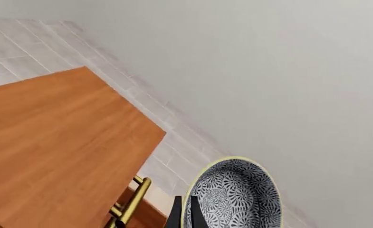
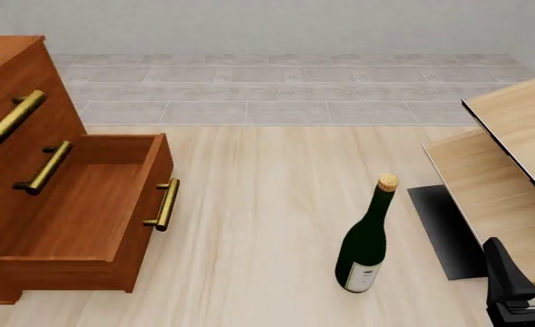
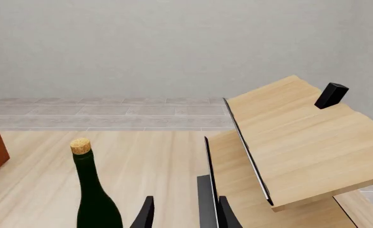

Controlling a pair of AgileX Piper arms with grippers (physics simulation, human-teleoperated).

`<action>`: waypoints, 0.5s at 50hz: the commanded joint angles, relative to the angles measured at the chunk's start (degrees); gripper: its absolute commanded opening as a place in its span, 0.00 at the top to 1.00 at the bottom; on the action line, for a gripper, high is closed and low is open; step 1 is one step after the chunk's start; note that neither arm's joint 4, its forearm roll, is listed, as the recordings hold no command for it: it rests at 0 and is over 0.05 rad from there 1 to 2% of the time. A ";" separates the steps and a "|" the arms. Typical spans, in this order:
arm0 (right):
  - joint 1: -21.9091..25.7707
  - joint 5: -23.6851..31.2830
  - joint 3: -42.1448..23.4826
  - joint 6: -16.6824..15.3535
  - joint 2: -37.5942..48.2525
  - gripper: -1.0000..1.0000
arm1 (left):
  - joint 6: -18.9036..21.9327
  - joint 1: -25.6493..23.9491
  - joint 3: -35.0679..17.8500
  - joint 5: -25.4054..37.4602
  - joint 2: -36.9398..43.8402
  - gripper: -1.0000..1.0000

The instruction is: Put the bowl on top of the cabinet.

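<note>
In the left wrist view the bowl, patterned grey-white with a pale rim, hangs in my left gripper. That gripper is shut on the bowl's rim, one finger inside and one outside. The bowl is up in the air beside the front edge of the reddish-brown cabinet's top, not over it. A brass handle shows just below that edge. The front view shows the cabinet at the left with one drawer pulled out; bowl and left gripper are out of that view. My right gripper stands open and empty at the lower right.
A dark green wine bottle stands upright on the pale wood surface, left of the right gripper. Pale light-wood boards with a black panel lean at the right. A small black block sits on the upper board.
</note>
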 commanded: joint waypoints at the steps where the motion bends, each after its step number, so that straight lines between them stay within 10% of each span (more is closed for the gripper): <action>1: 0.00 0.00 0.00 0.00 0.00 0.00 | -4.93 8.17 -1.13 2.77 1.18 1.00; 25: -0.01 0.00 0.00 0.01 0.00 0.00 | -10.23 13.62 -5.45 6.49 3.42 1.00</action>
